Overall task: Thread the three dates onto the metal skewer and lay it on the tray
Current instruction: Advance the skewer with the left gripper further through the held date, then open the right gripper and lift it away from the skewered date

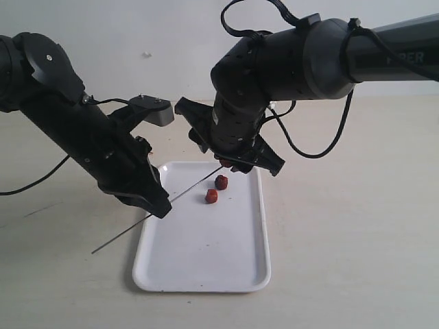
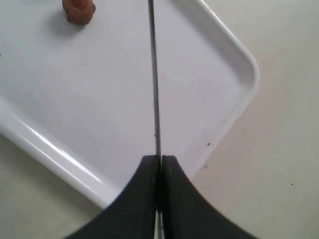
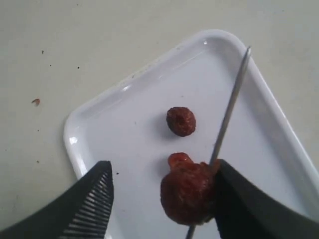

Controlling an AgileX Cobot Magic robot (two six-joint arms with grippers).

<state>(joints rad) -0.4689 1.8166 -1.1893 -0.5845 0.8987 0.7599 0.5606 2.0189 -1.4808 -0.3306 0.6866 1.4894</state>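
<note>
Over one tray (image 1: pixel 206 267), three dates (image 3: pixel 181 121), one on skewer (image 2: pixel 155 74), left gripper (image 2: pixel 159 159) clamping skewer, right gripper (image 3: pixel 163 166) apart

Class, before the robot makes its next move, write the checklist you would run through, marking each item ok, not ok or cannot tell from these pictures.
1. Left end effector shut on the metal skewer: ok.
2. One threaded date sits on the skewer: ok, it appears pierced.
3. Right end effector clear of that date: cannot tell; the jaws stand wide apart, but the date rests against one finger.
4. Two loose dates lie apart on the tray, uncovered: ok.
5. All three dates threaded: not ok, two remain.
6. Skewer tip over the tray: ok.
</note>
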